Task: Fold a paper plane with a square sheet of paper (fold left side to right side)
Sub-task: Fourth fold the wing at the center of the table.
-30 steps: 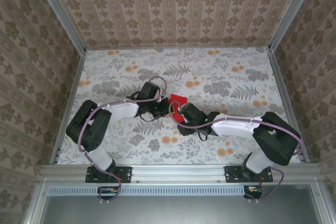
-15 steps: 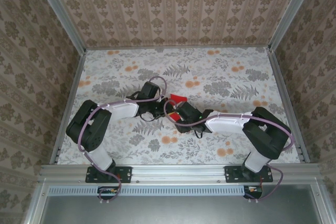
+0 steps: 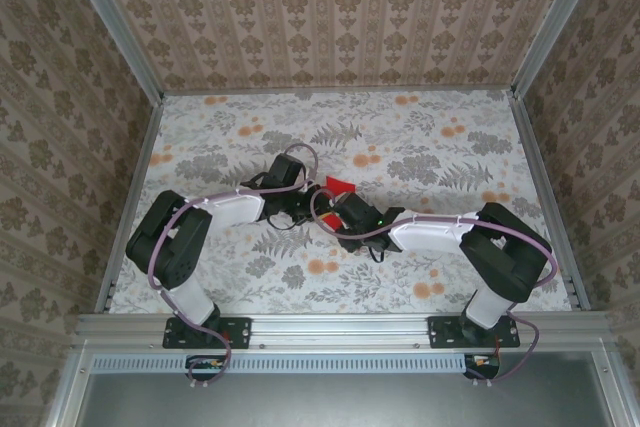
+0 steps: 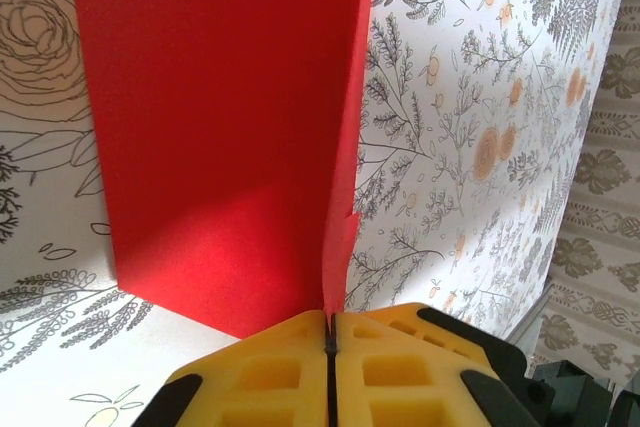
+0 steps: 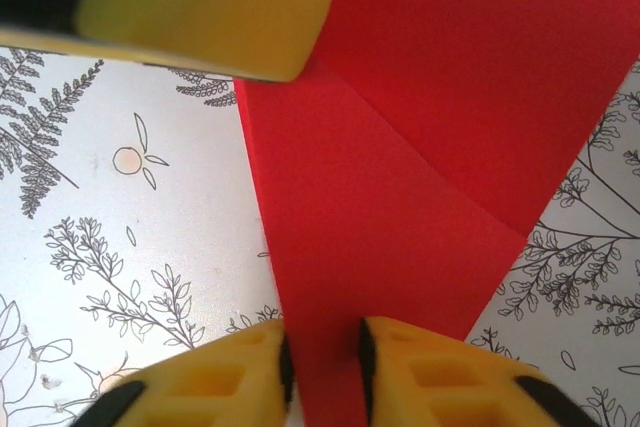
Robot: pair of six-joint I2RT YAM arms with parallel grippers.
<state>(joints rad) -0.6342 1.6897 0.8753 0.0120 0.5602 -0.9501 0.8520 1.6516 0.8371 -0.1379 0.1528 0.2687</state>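
Left wrist: red paper [image 4: 220, 137] (edge pinched)

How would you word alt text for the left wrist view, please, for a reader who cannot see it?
The left gripper, its yellow fingers closed together, pinches the near edge of the bright red square sheet of paper. One flap stands upright from the grip, and the rest spreads to the left over the floral tablecloth.

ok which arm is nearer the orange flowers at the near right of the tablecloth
Right. The right arm stretches its white forearm just beyond the orange flowers, with its base close on their right. The left arm sits well off to their left.
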